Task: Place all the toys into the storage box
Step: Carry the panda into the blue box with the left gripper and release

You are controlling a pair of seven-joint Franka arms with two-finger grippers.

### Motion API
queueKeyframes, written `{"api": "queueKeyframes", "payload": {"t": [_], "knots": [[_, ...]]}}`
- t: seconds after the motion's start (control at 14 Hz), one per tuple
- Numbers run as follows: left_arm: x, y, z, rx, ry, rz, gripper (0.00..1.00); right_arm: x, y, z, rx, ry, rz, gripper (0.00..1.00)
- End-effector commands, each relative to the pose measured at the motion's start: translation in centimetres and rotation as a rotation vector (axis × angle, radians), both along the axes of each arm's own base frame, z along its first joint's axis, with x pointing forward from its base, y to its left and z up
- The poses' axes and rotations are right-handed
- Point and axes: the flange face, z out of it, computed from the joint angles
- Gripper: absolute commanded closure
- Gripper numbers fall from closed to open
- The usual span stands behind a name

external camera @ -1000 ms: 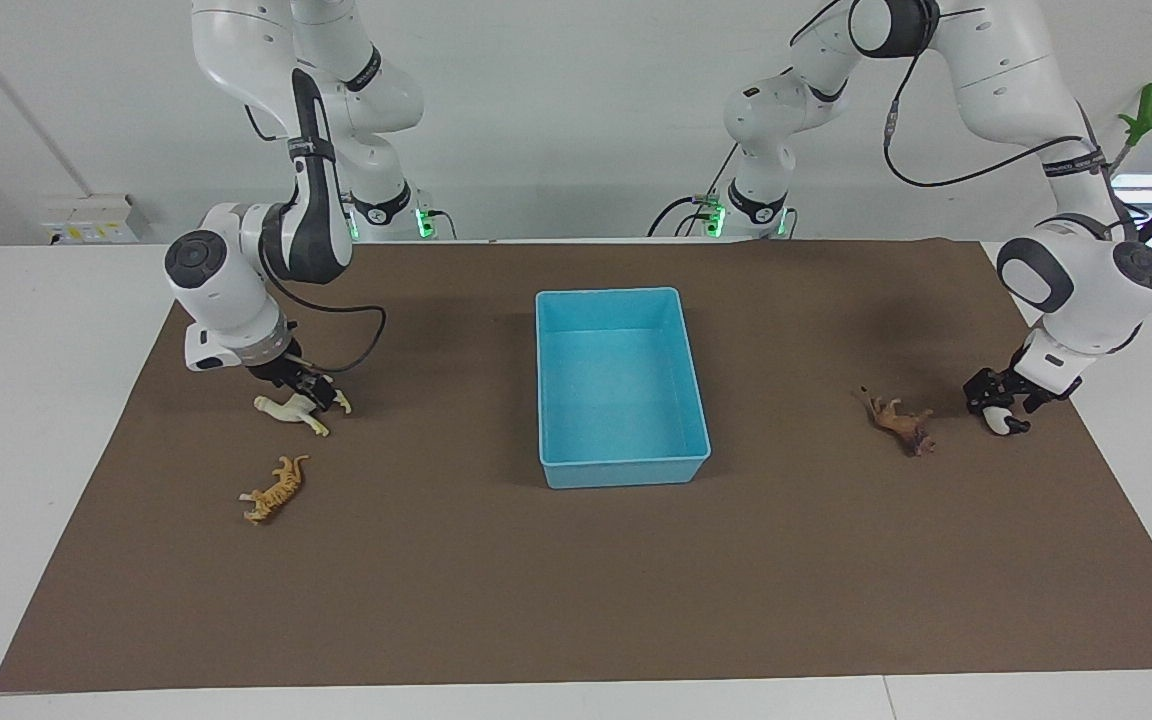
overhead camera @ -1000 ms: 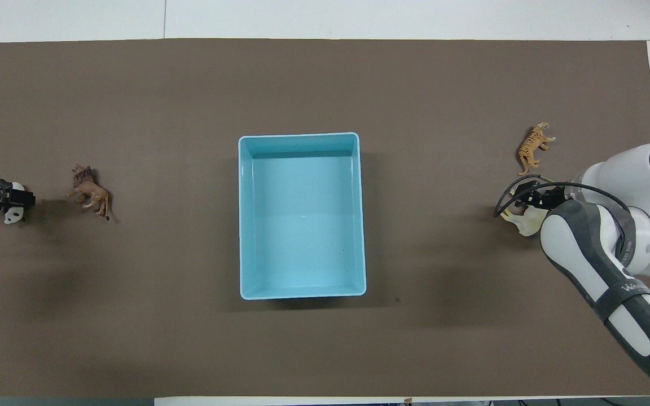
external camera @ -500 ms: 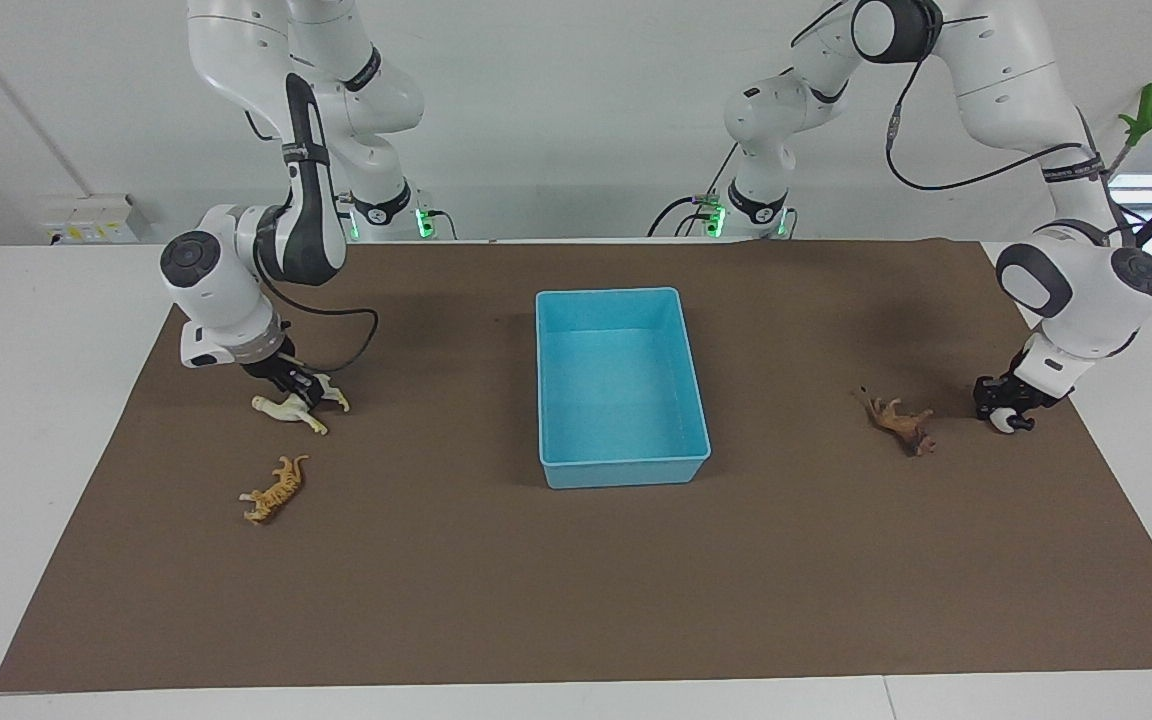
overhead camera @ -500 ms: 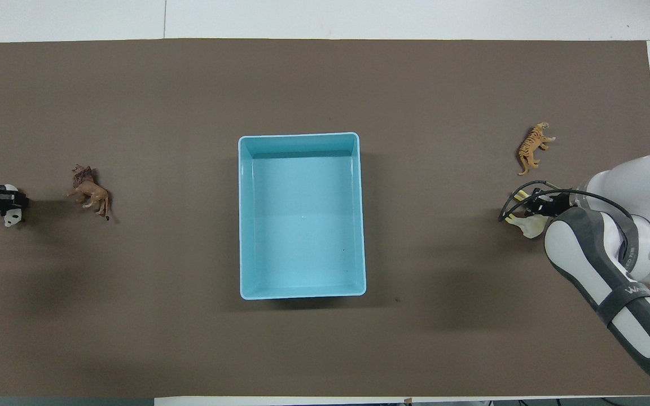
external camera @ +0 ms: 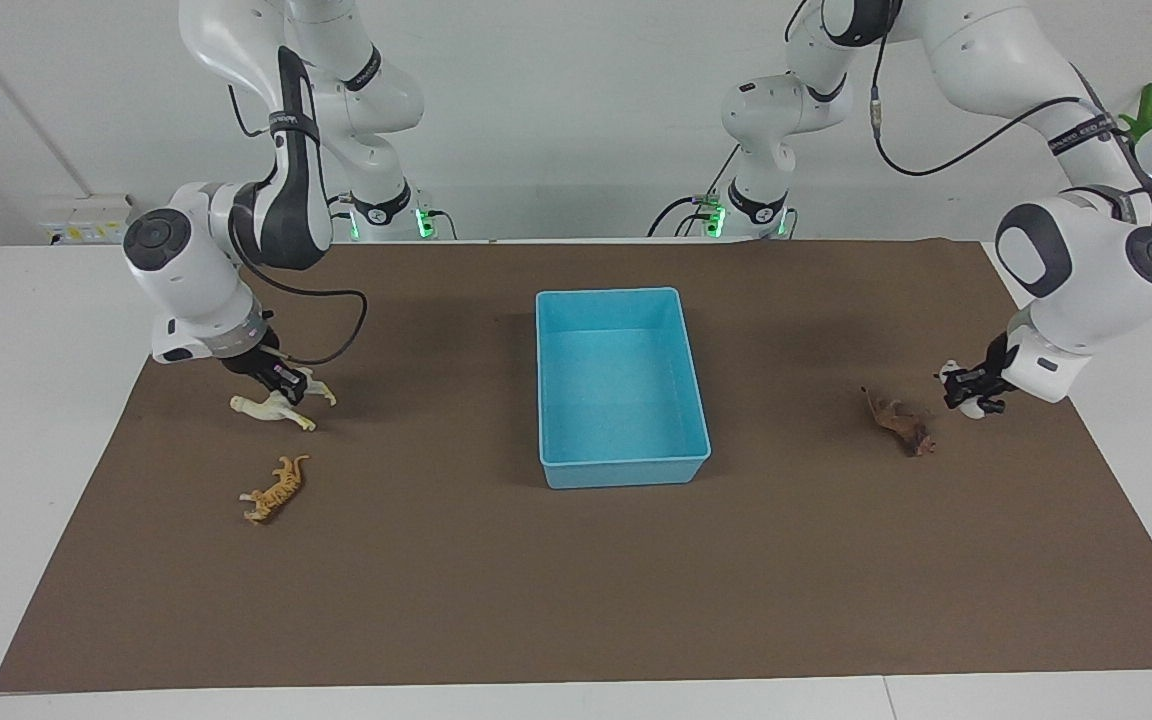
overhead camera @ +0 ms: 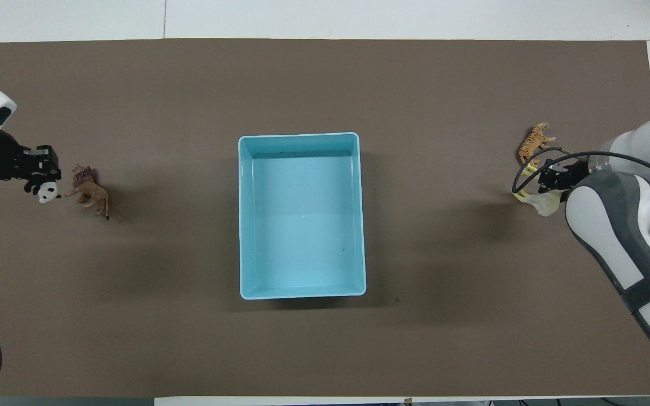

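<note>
Your storage box (external camera: 622, 385) sits at the middle of the brown mat (external camera: 576, 580) on the tabletop (external camera: 26, 330), its long axis running from the robots' end outward. It is a light blue plastic tray with low smooth walls and rounded corners, and nothing lies in it.

Your left tool (external camera: 969, 388) hangs over the mat at the left arm's end, clamped on the panda (external camera: 968, 385), a small glossy black-and-white figurine. In the overhead view the panda's (overhead camera: 47, 193) white head pokes out below the black fingers (overhead camera: 37, 169), pointing toward the lion. The lion (external camera: 901, 423) lies on its side on the mat just beside the held panda, between it and the box, a matte brown figure with a darker mane; its long axis runs slantwise, with the mane end farther from the robots.

Your right tool (external camera: 281, 382) is at the right arm's end, closed on the cream-white horse (external camera: 274, 405) around its middle. The horse's long axis runs roughly from the robots' end outward, and its legs stick out toward the box. You cannot tell whether it touches the mat. The tiger (external camera: 275, 488), orange with dark stripes, lies on its side on the mat near the horse and farther from the robots, its body slanted.
</note>
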Motion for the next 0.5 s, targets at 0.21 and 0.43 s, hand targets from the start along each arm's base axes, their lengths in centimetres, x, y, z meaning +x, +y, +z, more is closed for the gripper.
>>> {"api": "queueKeyframes", "payload": {"t": [0.21,0.43], "knots": [[-5.8,-26.3,3.7,-0.016,0.006,0.287,1.00,2.7,3.0,3.4,-0.001,-0.019,0.045,1.00],[-9.1,-32.9,2.5,-0.074,-0.021,0.346,1.00,2.7,3.0,3.4,-0.001,-0.017,0.045,1.00]]}}
